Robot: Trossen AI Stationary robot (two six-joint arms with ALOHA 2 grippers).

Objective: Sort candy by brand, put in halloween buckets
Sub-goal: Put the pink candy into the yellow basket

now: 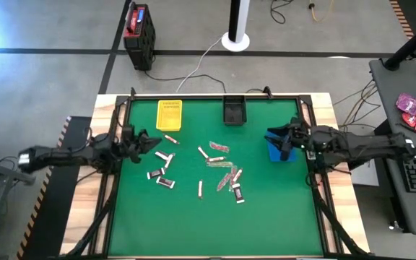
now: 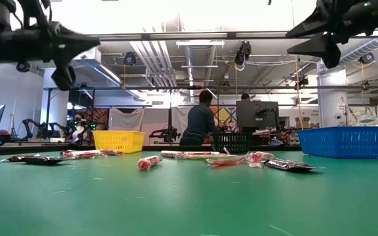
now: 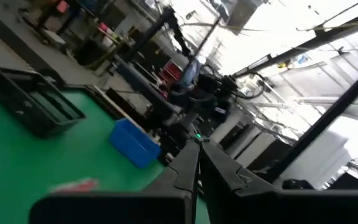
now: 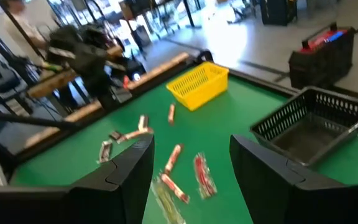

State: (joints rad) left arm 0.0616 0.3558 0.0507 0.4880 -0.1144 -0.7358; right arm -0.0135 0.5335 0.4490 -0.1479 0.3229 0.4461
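Several small wrapped candy bars (image 1: 219, 166) lie scattered on the green mat, white, dark and pink-red ones; they also show in the low view (image 2: 149, 162) and the right wrist view (image 4: 173, 155). Along the far edge stand the yellow bucket (image 1: 169, 115) and the black bucket (image 1: 235, 110). The blue bucket (image 1: 276, 150) sits at the right. My left gripper (image 1: 157, 142) hangs high above the leftmost bars, shut, with nothing seen between its fingers (image 3: 197, 163). My right gripper (image 1: 274, 137) hovers over the blue bucket, open and empty (image 4: 191, 168).
A large black-and-red box (image 1: 139, 32) stands on the floor beyond the table's far edge. A raised frame borders the mat (image 1: 215, 96). The nearest third of the mat holds no objects. People stand in the room behind (image 2: 199, 121). Both arms are well above the table (image 2: 64, 52).
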